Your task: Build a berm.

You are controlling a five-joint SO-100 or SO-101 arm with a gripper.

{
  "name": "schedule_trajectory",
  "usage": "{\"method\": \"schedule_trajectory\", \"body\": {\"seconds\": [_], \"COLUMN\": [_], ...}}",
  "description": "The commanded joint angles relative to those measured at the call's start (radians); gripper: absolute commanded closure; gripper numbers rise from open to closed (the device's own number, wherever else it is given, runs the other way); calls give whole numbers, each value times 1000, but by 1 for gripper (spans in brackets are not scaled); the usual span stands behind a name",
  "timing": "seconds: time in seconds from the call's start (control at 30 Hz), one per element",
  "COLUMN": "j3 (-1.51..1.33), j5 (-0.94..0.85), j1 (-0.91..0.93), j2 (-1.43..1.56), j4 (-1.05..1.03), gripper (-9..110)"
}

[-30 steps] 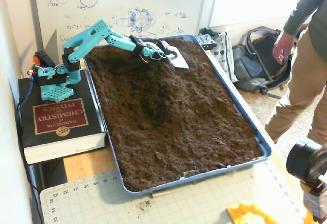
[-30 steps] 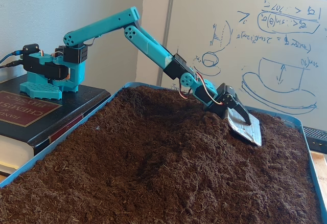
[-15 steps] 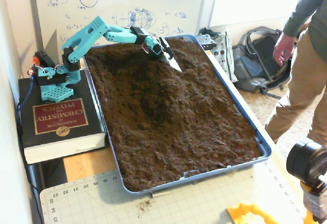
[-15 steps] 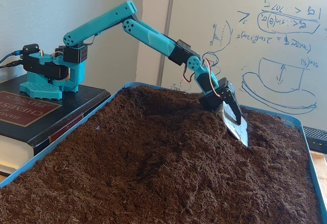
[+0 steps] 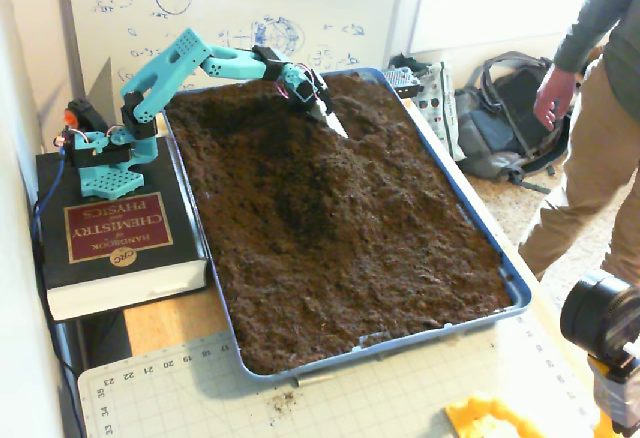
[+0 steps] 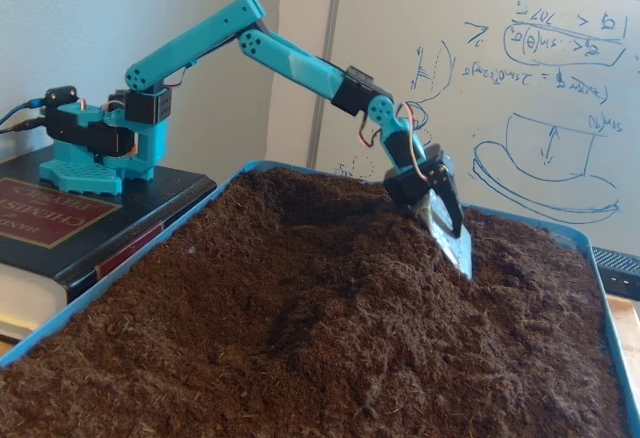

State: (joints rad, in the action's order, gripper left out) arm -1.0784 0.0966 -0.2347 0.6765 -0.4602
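Blade [image 6: 452, 233] now steeper than a second ago: was lying nearly flat on the soil [image 5: 350, 228], now tipped close to edge-on, tip biting in at the far end of the tray [image 5: 515, 288]. Arm [image 6: 290, 58] pulled back and raised at the elbow. Reads as setup for a scrape or dig stroke, not a smoothing pass.

Claw [image 6: 440, 203] state: gripping the blade. Blade sits fixed at the tip, black fingers visible gripping it in the lower fixed view.

Berm [image 5: 330, 173]: low rounded ridge running down the middle of the tray from near the blade toward the camera, dark trough [image 5: 290, 208] along its left flank in the higher fixed view. Ridge still shallow, edges soft; likely early to mid build.

Room: blade well in from the tray's right rim in the higher fixed view, a wide strip of soil between. Plenty of open soil toward the near end and across to the left rim. Whiteboard [image 6: 520, 88] right behind the far rim, so no backswing. Book [image 5: 115, 243] under the arm base flush against the tray's left side. Person [image 5: 590, 128] standing off the desk's right, well apart from the arm.
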Motion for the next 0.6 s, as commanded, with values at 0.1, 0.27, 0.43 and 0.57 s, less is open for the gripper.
{"method": "schedule_trajectory", "body": {"seconds": [0.1,0.27,0.43,0.57], "j3": [12,15,18,29], "j5": [48,32,29,29], "j1": [-80,-106,-110,-121], "j2": [109,115,170,195], "j4": [-34,-132,-318,-405], "gripper": [101,101,101,101]}}
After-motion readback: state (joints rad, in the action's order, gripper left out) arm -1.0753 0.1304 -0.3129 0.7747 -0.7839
